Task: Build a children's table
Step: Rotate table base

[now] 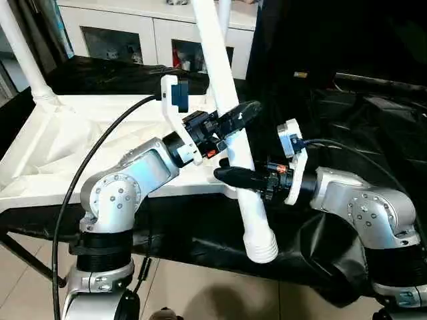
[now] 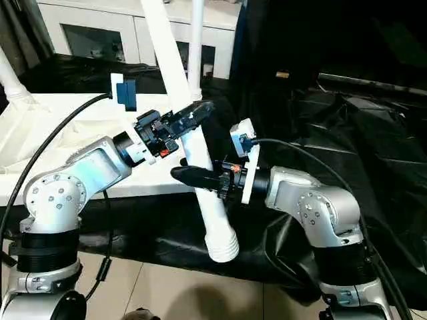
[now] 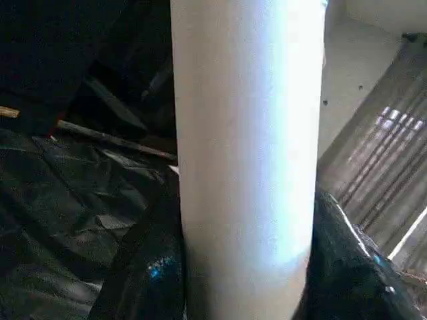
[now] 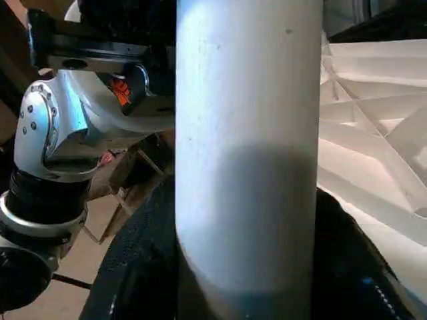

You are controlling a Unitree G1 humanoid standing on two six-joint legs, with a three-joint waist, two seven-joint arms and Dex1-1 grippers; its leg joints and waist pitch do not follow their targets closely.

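The white tabletop [image 1: 73, 140] lies upside down on the left, its ribbed underside [image 4: 373, 120] facing up. One leg [image 1: 23, 50] stands in its far left corner, and another [image 2: 195, 40] rises by its far right corner. A third long white leg [image 1: 248, 200] hangs tilted off the tabletop's near right corner, with its ribbed end [image 1: 261, 248] lowest. My left gripper [image 1: 235, 120] is shut on this leg higher up, its fingers [image 3: 150, 280] pressed to both sides. My right gripper [image 1: 233, 175] is shut on it lower down, fingers [image 4: 143, 267] hugging the tube [image 4: 247, 133].
Black sheeting [image 1: 373, 113] covers the surface to the right and hangs over the front edge. A white cabinet with glass doors [image 1: 133, 33] stands behind the tabletop. Tiled floor [image 1: 200, 293] shows below the leg's lower end.
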